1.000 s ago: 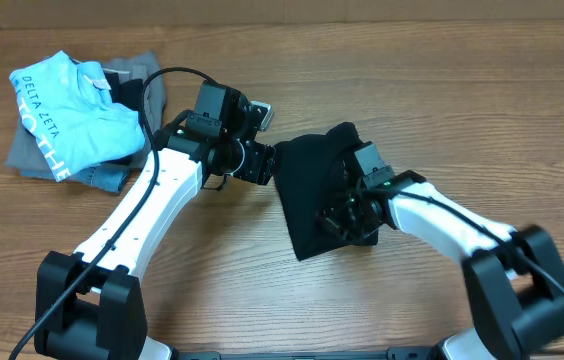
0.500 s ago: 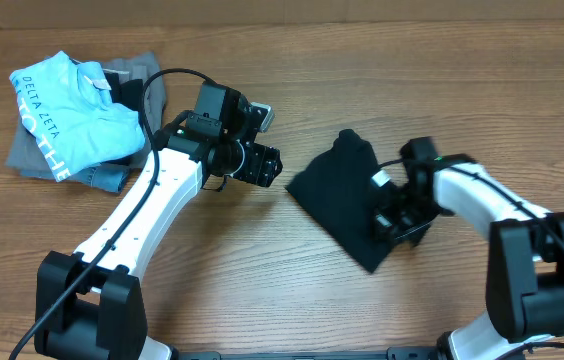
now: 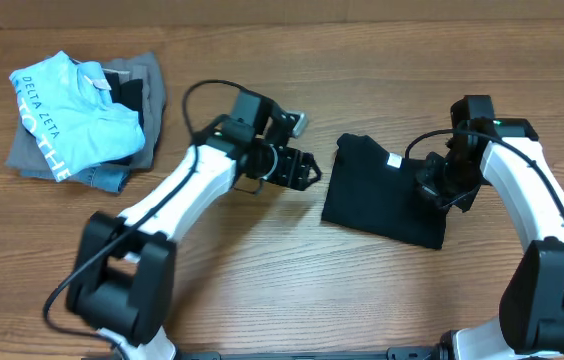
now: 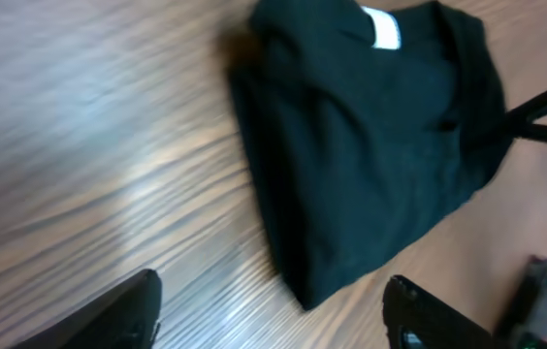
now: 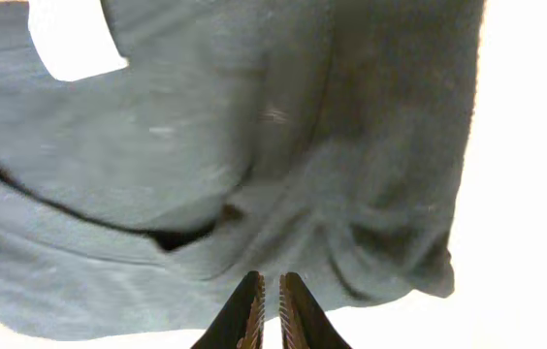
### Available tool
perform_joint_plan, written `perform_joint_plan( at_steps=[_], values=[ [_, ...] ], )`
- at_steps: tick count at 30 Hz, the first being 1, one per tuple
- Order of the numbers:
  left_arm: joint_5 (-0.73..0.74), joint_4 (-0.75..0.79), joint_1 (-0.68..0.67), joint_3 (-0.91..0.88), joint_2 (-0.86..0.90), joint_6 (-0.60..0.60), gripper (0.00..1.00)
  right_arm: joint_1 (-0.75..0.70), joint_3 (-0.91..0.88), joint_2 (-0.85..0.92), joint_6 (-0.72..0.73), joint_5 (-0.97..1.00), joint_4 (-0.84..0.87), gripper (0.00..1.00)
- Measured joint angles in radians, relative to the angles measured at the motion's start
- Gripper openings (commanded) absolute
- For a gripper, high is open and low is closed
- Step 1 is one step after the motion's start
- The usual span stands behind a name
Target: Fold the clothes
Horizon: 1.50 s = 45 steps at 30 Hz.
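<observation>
The clothes (image 3: 377, 190) are one black garment lying folded in a rough rectangle right of the table's middle, white neck label (image 3: 394, 161) up. My left gripper (image 3: 302, 170) hovers open just left of the garment, holding nothing. In the left wrist view the clothes (image 4: 370, 145) lie ahead of the wide-apart gripper (image 4: 273, 296). My right gripper (image 3: 434, 188) is over the garment's right edge. In the right wrist view its gripper (image 5: 271, 286) shows only a hairline gap with nothing clamped, above the cloth (image 5: 206, 145).
A light blue shirt with white lettering (image 3: 72, 115) lies on a pile of grey folded garments (image 3: 147, 85) at the far left. Bare wooden table (image 3: 262, 270) lies in front of both arms.
The right arm swung right, dragging the black garment with it; it now lies flatter and further right. The left arm reached right after it, its jaws widening.
</observation>
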Motion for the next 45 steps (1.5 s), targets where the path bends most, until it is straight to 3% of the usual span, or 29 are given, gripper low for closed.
perform_joint_plan(
  at_steps=[1, 3, 11, 20, 26, 28, 30, 31, 39, 45],
  values=[
    [0.032, 0.032, -0.008, 0.0, 0.031, -0.024, 0.83, 0.0, -0.008, 0.0, -0.002, -0.022, 0.034, 0.21],
    [0.084, 0.08, -0.013, -0.001, 0.077, -0.058, 0.83, 0.0, -0.031, -0.001, -0.005, -0.04, 0.072, 0.22],
    [0.19, 0.207, -0.038, -0.001, 0.234, -0.177, 0.82, 0.0, -0.227, -0.003, 0.011, -0.093, 0.259, 0.22],
    [0.233, 0.389, -0.105, 0.013, 0.291, -0.295, 0.79, 0.0, -0.245, -0.003, 0.011, -0.108, 0.289, 0.22],
    [0.163, 0.393, -0.143, 0.015, 0.291, -0.326, 0.57, 0.0, -0.245, -0.003, 0.011, -0.108, 0.29, 0.22],
    [0.14, 0.398, -0.145, 0.015, 0.293, -0.336, 0.41, 0.0, -0.245, -0.003, 0.011, -0.108, 0.293, 0.21],
    [0.113, 0.414, -0.149, 0.014, 0.3, -0.34, 0.08, 0.0, -0.245, -0.003, 0.013, -0.109, 0.296, 0.17],
    [0.109, 0.417, -0.15, 0.014, 0.305, -0.343, 0.04, 0.0, -0.245, -0.003, 0.014, -0.109, 0.295, 0.17],
    [0.133, 0.382, -0.13, 0.017, 0.312, -0.304, 0.04, -0.004, -0.238, -0.011, 0.006, -0.136, 0.198, 0.14],
    [0.039, 0.047, -0.01, 0.025, 0.221, -0.193, 0.04, -0.009, -0.19, -0.134, -0.039, -0.146, 0.101, 0.15]
  ],
)
